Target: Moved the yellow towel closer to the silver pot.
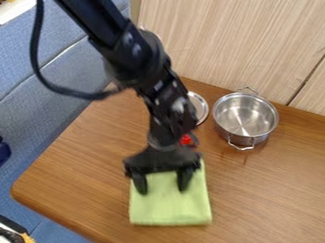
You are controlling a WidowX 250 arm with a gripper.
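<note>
Yellow-green towel (170, 209) flat on brown wood table (70, 175), lower ctr of view; silver pot (244, 116) upright, up & to the rt of it, nr the wood panel (228, 42), the two apart; pot has 2 loop handles, 1 twd panel, 1 twd viewer; black gripper (162, 191) hangs over towel's upper part, fingers spread apart w/ towel showing btwn them; can't tell if tips touch cloth; arm (136, 52) slants down from top edge, black cable (38, 61) looping off its L side; shiny round metal item (199, 107) partly hidden behind arm, just L of pot; small red thing (186, 139) beside arm, below that; blue upholstery (70, 66) along L side of view.
</note>
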